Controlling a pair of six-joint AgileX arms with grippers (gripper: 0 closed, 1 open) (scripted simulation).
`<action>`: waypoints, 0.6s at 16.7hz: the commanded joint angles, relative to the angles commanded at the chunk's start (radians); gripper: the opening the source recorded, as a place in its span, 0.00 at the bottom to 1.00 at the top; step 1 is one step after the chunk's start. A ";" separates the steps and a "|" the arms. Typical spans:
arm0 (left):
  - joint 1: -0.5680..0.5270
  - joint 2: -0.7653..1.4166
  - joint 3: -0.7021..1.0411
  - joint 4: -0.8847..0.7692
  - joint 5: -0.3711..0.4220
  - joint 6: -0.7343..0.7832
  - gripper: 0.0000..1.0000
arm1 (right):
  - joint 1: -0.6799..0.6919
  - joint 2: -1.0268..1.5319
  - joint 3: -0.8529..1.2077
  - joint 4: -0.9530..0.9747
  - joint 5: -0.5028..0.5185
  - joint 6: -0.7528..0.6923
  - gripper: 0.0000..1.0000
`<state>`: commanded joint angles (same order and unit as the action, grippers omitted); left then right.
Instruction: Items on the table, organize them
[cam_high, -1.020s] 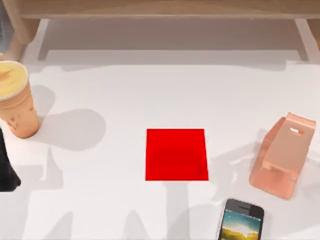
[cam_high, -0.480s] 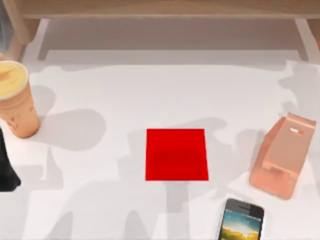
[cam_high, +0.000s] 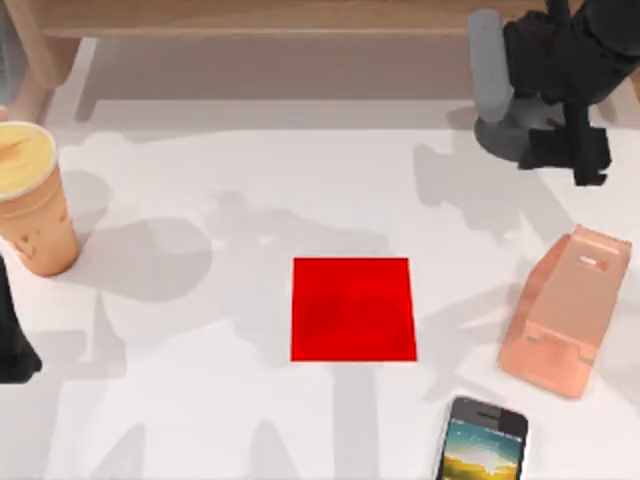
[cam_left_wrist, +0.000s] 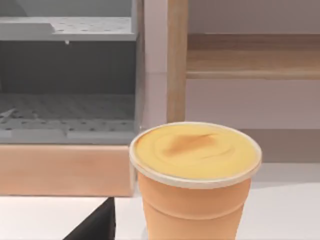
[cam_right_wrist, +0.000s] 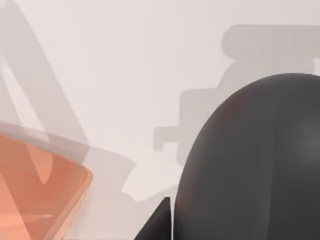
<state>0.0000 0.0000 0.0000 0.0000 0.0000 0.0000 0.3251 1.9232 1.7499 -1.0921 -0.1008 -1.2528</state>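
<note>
My right gripper (cam_high: 518, 72) hangs high over the table's (cam_high: 200, 400) back right, shut on the dark grey computer mouse (cam_high: 490, 62), which is lifted off the surface and throws a shadow below. In the right wrist view the mouse (cam_right_wrist: 255, 160) looms close, beside one dark fingertip (cam_right_wrist: 161, 222). The tan paper cup (cam_high: 30, 195) with its yellowish top stands upright at the far left; the left wrist view faces the cup (cam_left_wrist: 195, 175) from close by. The black smartphone (cam_high: 482, 440) lies screen up at the front right edge. My left arm (cam_high: 10, 340) sits at the left edge.
A flat red square mat (cam_high: 353, 308) lies in the middle. A peach-pink phone stand (cam_high: 565, 310) stands right of it, just behind the phone. A light wooden shelf unit (cam_high: 300, 20) runs along the back edge.
My right arm has come into the top view at the back right, carrying the mouse. Its shadows have swept across the table. Cup, phone, mat and stand have not moved.
</note>
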 joint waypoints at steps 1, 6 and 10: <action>0.000 0.000 0.000 0.000 0.000 0.000 1.00 | 0.043 0.039 0.027 -0.007 0.002 -0.116 0.00; 0.000 0.000 0.000 0.000 0.000 0.000 1.00 | 0.230 0.235 0.123 -0.049 0.029 -0.646 0.00; 0.000 0.000 0.000 0.000 0.000 0.000 1.00 | 0.333 0.360 0.168 -0.076 0.063 -0.964 0.00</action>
<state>0.0000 0.0000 0.0000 0.0000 0.0000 0.0000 0.6578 2.2827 1.9180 -1.1683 -0.0378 -2.2165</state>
